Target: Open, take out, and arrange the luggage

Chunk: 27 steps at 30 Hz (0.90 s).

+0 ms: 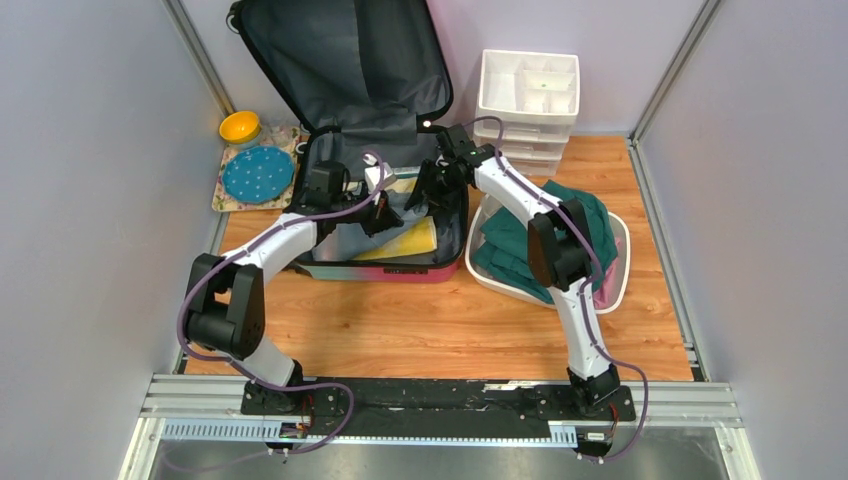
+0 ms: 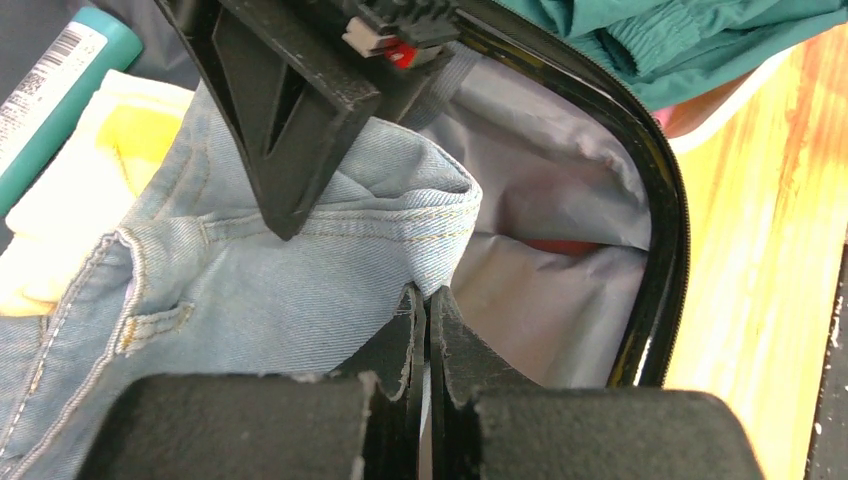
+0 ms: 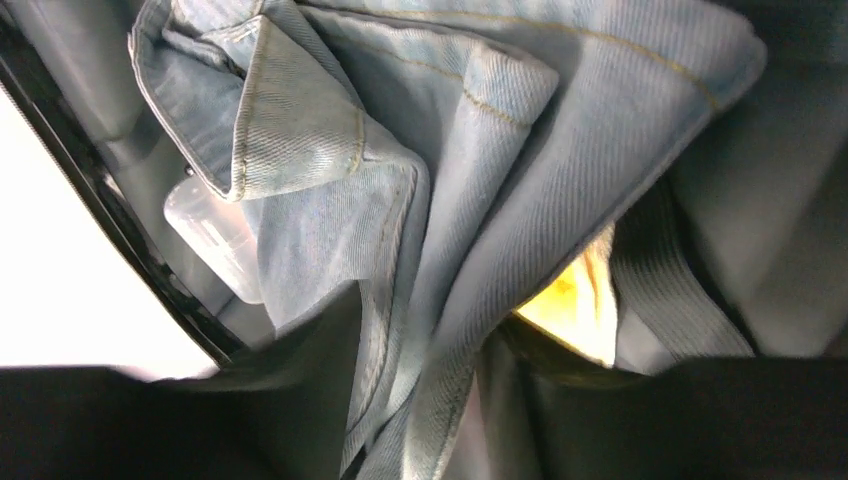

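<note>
Luggage (image 1: pixel 340 60) open, left end effector (image 2: pixel 427 292) closed, right end effector (image 1: pixel 428 190) over jeans (image 3: pixel 480 150), grip unclear

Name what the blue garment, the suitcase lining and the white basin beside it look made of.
Blue garment: denim, going by its diagonal twill weave and tan topstitching. Suitcase lining: probably a thin woven synthetic, dark grey with soft creases. White basin: likely moulded plastic, with a smooth, even rim.

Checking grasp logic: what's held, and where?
Cannot tell. Light blue denim garment's fold runs between right gripper's fingers; left gripper shut at its edge.
</note>
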Tool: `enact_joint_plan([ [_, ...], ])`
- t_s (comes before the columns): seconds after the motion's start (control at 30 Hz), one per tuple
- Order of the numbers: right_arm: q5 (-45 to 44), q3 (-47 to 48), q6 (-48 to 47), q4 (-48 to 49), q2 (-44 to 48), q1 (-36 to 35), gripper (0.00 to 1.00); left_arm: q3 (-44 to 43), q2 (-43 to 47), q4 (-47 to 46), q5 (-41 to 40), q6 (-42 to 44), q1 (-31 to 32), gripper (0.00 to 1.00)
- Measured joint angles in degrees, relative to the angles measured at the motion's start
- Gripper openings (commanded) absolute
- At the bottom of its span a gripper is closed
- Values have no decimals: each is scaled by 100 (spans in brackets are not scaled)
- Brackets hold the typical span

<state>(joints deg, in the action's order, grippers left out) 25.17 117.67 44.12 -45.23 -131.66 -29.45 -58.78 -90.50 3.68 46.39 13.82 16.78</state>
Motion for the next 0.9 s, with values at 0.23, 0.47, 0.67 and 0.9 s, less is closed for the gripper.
enact_joint_plan([
  [0.23, 181, 269, -116, 219, -138, 24, 0, 13, 107, 192, 184, -31, -111, 42],
  [0.47, 243, 297, -435, 350, 208, 173, 0, 11, 225, 332, 321, -739, -791, 47],
  [0.67, 343, -131, -682, 225, 1220, 431, 0, 79, 555, 369, 293, -1012, -1132, 47],
  [0.9, 527, -911, -957, -125, 2481, 925, 0, 472, 772, 393, 142, -1056, -1191, 47],
])
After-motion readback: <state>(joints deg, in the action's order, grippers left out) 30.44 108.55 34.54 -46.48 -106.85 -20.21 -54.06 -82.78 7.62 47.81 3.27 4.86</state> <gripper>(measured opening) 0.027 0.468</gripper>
